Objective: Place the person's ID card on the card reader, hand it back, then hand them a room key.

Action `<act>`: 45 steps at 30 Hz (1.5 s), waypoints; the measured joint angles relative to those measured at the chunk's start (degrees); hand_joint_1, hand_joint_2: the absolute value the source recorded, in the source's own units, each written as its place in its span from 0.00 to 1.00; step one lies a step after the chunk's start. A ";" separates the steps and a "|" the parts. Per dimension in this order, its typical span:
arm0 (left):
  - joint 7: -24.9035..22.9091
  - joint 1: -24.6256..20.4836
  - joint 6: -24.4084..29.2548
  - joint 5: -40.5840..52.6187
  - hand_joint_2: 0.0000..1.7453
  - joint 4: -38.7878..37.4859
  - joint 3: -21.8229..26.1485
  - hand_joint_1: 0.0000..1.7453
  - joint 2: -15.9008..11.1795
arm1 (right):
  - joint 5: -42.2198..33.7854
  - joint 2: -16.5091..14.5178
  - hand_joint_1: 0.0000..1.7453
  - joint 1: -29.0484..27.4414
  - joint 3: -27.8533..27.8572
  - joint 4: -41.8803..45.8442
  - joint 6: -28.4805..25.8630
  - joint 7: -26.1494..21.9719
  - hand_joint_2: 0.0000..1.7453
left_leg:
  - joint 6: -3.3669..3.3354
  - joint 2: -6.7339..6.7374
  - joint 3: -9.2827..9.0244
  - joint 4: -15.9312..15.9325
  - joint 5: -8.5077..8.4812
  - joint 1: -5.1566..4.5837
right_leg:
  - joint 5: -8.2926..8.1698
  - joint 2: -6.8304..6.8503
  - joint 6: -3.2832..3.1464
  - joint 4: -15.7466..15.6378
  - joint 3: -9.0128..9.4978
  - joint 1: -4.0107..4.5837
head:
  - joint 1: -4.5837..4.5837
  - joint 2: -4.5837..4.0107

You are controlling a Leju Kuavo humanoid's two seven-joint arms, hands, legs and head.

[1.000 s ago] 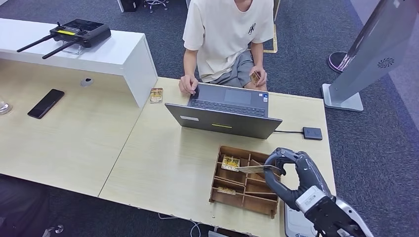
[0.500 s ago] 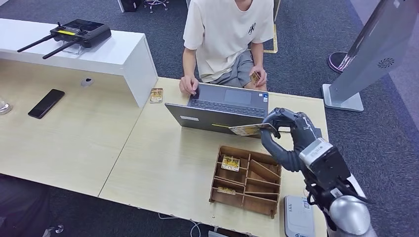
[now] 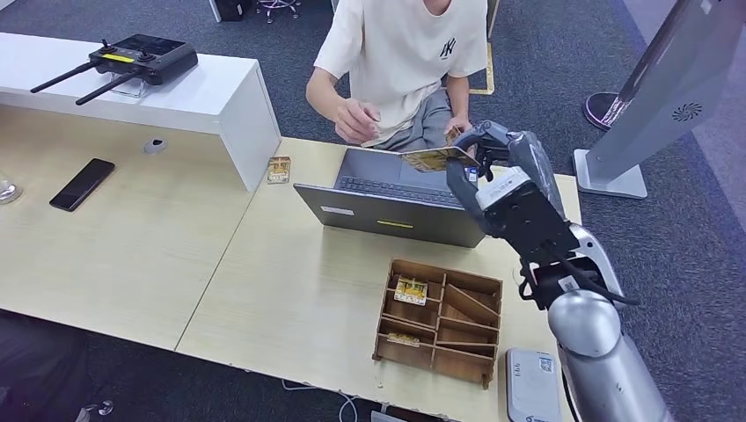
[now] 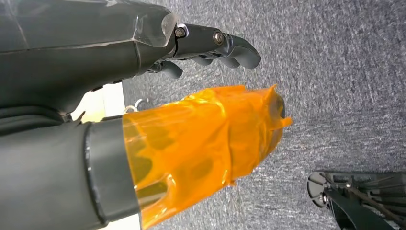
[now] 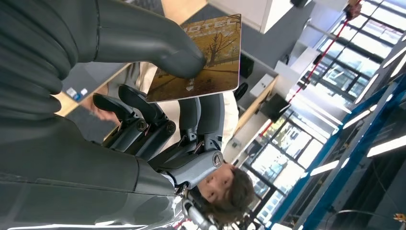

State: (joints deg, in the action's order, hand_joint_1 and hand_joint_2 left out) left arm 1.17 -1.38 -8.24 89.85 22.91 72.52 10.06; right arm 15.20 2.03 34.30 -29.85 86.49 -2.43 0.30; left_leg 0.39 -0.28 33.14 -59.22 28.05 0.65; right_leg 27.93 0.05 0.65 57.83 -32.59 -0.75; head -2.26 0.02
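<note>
My right hand [image 3: 498,172] is raised above the far edge of the open laptop [image 3: 396,207], next to the person's chest. It pinches a gold-brown hotel room key card [image 3: 430,159] between thumb and fingers; the right wrist view shows the card [image 5: 201,62] with "HOTEL" printed on it, under the thumb of my right hand [image 5: 143,43]. The person's one hand [image 3: 356,119] is lifted near the card, apart from it. Their other hand [image 3: 458,134] holds a small card by their lap. My left hand [image 4: 210,45] hangs over the carpet, holding nothing, its thumb wrapped in orange film.
A wooden divided tray [image 3: 471,299] with more key cards [image 3: 410,289] sits in front of the laptop. A white device [image 3: 533,385] lies at the table's near right corner. Another card [image 3: 278,169] lies by the white counter [image 3: 220,97]. A phone [image 3: 81,184] is far left.
My right hand has lifted the key card from over the tray and carried it forward above the laptop towards the person. The person's hand has risen off the laptop.
</note>
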 joint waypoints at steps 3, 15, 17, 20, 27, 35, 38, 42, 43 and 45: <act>-0.53 -0.53 1.34 0.00 0.00 -2.56 -2.04 0.00 -1.31 | 5.69 -1.31 1.00 3.53 -1.52 -3.60 -1.74 1.79 1.00 | 0.01 -0.01 0.00 0.00 0.00 0.00 | 0.00 0.00 0.00 0.00 0.00 0.00 | -0.01 0.00; -3.00 -2.26 3.01 0.00 0.00 -6.20 -8.07 0.00 -2.89 | 25.64 -6.08 1.00 12.96 -4.22 -17.27 -10.12 7.02 1.00 | 0.02 -0.01 0.00 0.00 -0.01 0.00 | 0.00 0.00 0.00 0.02 0.00 0.00 | -0.01 0.00; -3.36 -2.41 3.03 -0.01 0.00 -6.33 -8.86 0.00 -2.90 | 27.75 -6.75 1.00 13.85 -4.51 -19.69 -10.46 7.50 1.00 | 0.02 -0.01 -0.01 0.00 -0.01 0.00 | 0.00 0.00 0.00 0.02 0.00 0.00 | 0.00 0.00; -3.57 -2.53 3.04 -0.09 0.00 -6.42 -9.70 0.00 -2.90 | 29.51 -7.66 1.00 14.57 -4.85 -22.60 -10.57 7.96 1.00 | 0.02 0.00 -0.01 0.00 -0.01 0.01 | -0.01 -0.01 -0.01 0.02 0.00 0.00 | 0.01 0.00; -4.09 -2.59 3.03 -0.63 0.00 -6.68 -10.83 0.00 -2.87 | 31.56 -9.15 0.01 14.61 -6.63 -26.86 -9.32 8.11 1.00 | 0.02 -0.01 0.00 0.00 -0.01 0.01 | 0.00 0.00 -0.01 0.02 -0.01 0.01 | 0.01 0.00; -4.21 -2.55 3.02 -1.14 0.00 -6.69 -11.10 0.00 -2.87 | 31.83 -9.41 0.00 14.00 -8.16 -28.70 -8.21 8.07 1.00 | 0.02 -0.01 0.00 0.00 -0.01 0.01 | 0.00 0.00 -0.01 0.02 -0.01 0.01 | 0.00 0.00; -4.21 -2.46 3.02 -1.53 0.00 -6.69 -11.16 0.00 -2.87 | 30.44 -9.40 0.00 12.91 -8.19 -28.41 -8.80 7.45 1.00 | 0.02 -0.01 -0.01 0.00 -0.01 0.01 | 0.00 0.00 -0.01 0.01 -0.02 0.01 | 0.01 0.00; -4.14 -2.17 3.07 -2.27 0.00 -6.69 -11.38 0.00 -2.84 | 28.10 -9.28 0.00 10.26 -7.44 -25.94 -10.52 5.97 1.00 | 0.02 -0.01 -0.01 0.00 -0.01 0.01 | 0.00 -0.01 -0.01 0.01 -0.03 0.01 | 0.01 0.00; -4.06 -2.02 3.14 -2.50 0.00 -6.69 -11.51 0.00 -2.82 | 27.47 -9.15 0.00 9.40 -7.09 -24.88 -11.15 5.52 1.00 | 0.02 0.00 -0.01 0.00 -0.01 0.01 | 0.00 -0.01 -0.01 0.01 -0.04 0.01 | 0.01 0.00; -3.74 -1.66 3.36 -3.06 0.00 -6.69 -11.76 0.00 -2.77 | 26.00 -8.80 0.00 7.43 -6.21 -22.26 -12.38 4.52 1.00 | 0.02 0.00 0.00 0.00 0.00 0.01 | 0.00 -0.01 -0.01 0.00 -0.05 0.01 | 0.01 0.00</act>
State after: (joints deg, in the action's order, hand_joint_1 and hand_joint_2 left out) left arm -2.57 -3.04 -4.88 86.79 16.22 60.76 7.29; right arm 41.19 -6.77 41.73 -36.06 64.23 -14.81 4.82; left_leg 0.41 -0.28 33.14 -59.23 28.04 0.66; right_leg 27.93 0.04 0.64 57.83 -32.63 -0.74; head -2.25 0.02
